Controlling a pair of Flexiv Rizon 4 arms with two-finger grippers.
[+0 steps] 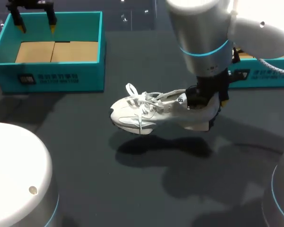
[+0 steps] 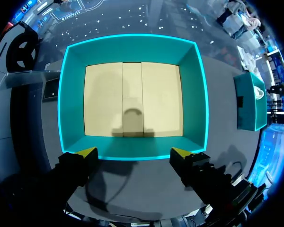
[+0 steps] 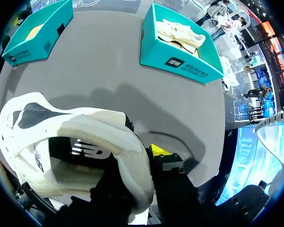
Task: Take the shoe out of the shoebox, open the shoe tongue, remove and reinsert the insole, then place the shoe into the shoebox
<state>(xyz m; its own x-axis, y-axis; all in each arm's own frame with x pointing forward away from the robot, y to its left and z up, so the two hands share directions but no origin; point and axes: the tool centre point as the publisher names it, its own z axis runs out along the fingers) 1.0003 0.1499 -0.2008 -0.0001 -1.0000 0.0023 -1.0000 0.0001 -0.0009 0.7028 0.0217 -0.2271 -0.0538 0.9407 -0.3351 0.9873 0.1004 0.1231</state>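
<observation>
A white lace-up shoe (image 1: 151,111) hangs above the dark table, toe to the left, casting a shadow beneath it. My right gripper (image 1: 203,99) is shut on the shoe's heel collar. In the right wrist view one yellow fingertip (image 3: 158,151) presses the outside of the shoe (image 3: 85,137), while the other finger is hidden inside it. The empty teal shoebox (image 1: 54,78) with a cardboard floor stands at the back left. My left gripper (image 1: 35,26) hovers over it, open and empty. In the left wrist view the left gripper (image 2: 135,153) is above the shoebox (image 2: 132,42) near wall.
A second teal box (image 1: 260,75) stands at the back right, partly behind my right arm. The right wrist view shows this box (image 3: 180,64) with another white shoe (image 3: 180,30) in it. White arm bases (image 1: 14,175) fill the front corners.
</observation>
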